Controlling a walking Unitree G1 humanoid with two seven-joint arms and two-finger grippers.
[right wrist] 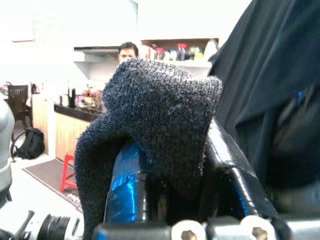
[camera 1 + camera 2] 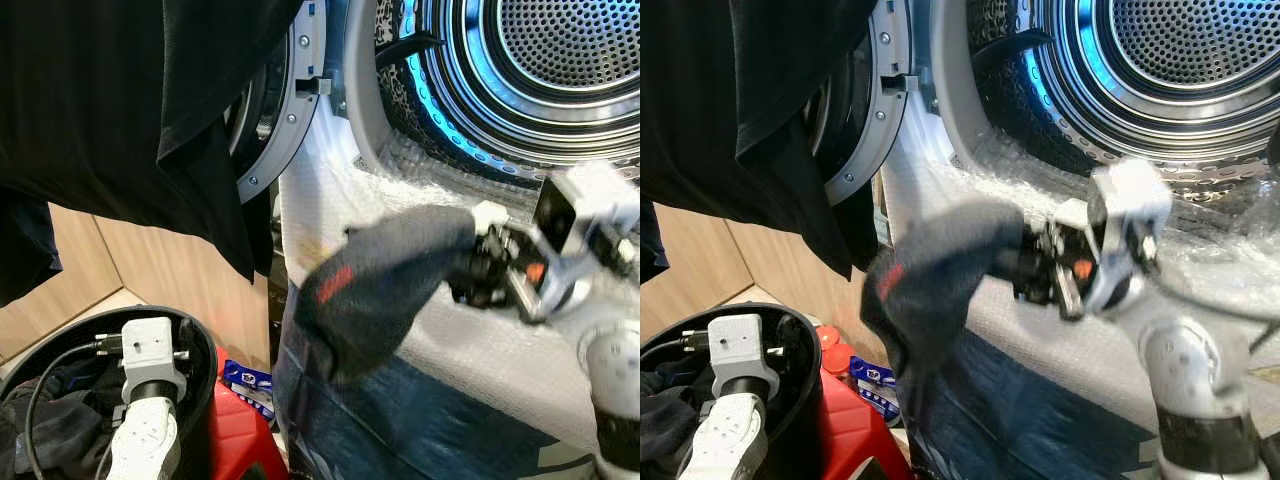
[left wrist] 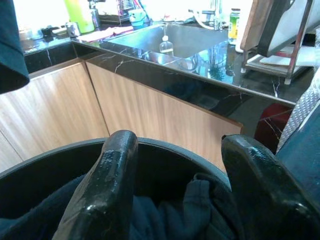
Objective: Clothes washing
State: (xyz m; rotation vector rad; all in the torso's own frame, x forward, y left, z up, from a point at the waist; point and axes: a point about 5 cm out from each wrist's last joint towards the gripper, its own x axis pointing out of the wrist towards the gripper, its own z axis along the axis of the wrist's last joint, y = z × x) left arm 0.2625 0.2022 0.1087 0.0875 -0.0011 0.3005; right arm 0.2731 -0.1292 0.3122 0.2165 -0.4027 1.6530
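Observation:
My right gripper (image 2: 482, 266) is shut on a dark grey knitted sock (image 2: 380, 270) with a red patch. It holds the sock just below the washing machine's open drum (image 2: 560, 60); in the right wrist view the sock (image 1: 160, 125) drapes over both fingers. My left gripper (image 3: 175, 145) stands open above the black laundry basket (image 2: 203, 352), with nothing between its fingers. Dark clothes (image 3: 200, 210) lie in the basket beneath it. The left arm (image 2: 148, 400) reaches out level over the basket.
The round machine door (image 2: 285, 100) is swung open to the left, with a large black garment (image 2: 120, 110) hanging over it. A blue sheet and bubble wrap (image 2: 480, 360) drape over the machine's front. A red stool (image 2: 235, 430) stands beside the basket. A person (image 1: 128, 50) is far behind.

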